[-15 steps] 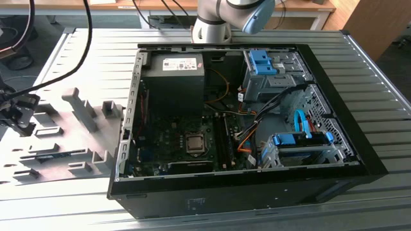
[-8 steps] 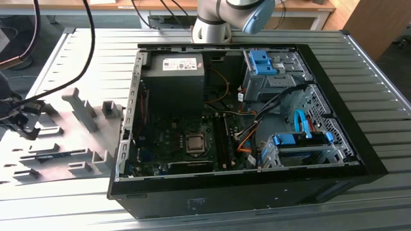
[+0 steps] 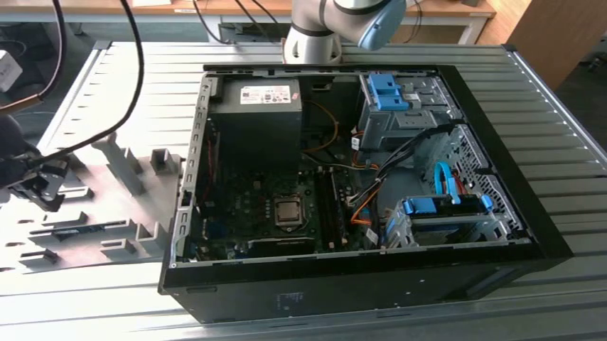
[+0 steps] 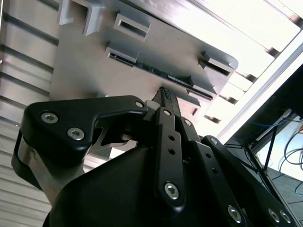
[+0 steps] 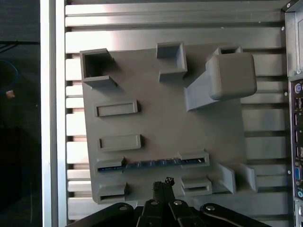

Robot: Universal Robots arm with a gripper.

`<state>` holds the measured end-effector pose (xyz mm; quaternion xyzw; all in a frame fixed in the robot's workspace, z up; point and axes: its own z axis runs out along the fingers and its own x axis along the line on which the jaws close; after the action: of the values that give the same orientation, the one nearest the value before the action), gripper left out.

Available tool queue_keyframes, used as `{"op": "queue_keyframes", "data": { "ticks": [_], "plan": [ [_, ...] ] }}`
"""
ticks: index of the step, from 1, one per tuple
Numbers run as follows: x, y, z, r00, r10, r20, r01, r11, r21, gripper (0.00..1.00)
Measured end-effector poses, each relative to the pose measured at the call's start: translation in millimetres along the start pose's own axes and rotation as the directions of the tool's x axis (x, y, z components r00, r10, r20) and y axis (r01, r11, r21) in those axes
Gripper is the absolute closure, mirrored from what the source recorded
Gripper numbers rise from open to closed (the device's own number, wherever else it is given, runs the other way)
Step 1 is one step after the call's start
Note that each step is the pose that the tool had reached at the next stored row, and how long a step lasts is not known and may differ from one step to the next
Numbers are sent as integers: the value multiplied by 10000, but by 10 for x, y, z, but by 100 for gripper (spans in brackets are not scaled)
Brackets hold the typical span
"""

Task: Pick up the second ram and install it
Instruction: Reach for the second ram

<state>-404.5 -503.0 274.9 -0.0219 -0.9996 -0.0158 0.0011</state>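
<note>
In the exterior view, we see the gripper (image 3: 36,186) at the exterior view's left, over the grey holder plate (image 3: 142,213) that lies beside the open computer case (image 3: 360,298). The second ram (image 3: 81,231) sits in the plate's blocks, near the gripper.

In the second wrist view, the gripper (image 4: 165,92) has its fingertips drawn together on nothing, apart from the second ram (image 4: 156,72).

In the first wrist view, the second ram (image 5: 151,163) stands on edge between two blocks, and the empty gripper (image 5: 164,181) is just beside it.
</note>
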Motion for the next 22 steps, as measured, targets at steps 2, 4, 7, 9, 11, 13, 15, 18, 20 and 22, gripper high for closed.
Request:
{"op": "queue_keyframes", "data": {
  "ticks": [2,4,7,9,11,13,15,18,20,22],
  "plan": [
    [0,-1,36,10000,-1,-1,1,10000,-1,89],
    [-1,-2,67,10000,0,-2,0,10000,-1,89],
    [-1,-4,115,10000,0,-5,0,10000,0,89],
    [-2,-5,145,10000,0,-8,0,10000,-1,89],
    [-3,-5,176,10000,0,-9,0,10000,-1,89],
    [-4,-7,207,10000,0,-12,0,10000,0,89],
    [-8,-8,244,10000,0,-18,0,10000,0,89],
    [-13,-9,298,10000,1,-27,-1,10000,1,89],
    [-14,-10,336,10000,1,-32,-1,10000,1,89],
    [-17,-11,371,10000,0,-40,0,10000,1,89]
  ]
}}
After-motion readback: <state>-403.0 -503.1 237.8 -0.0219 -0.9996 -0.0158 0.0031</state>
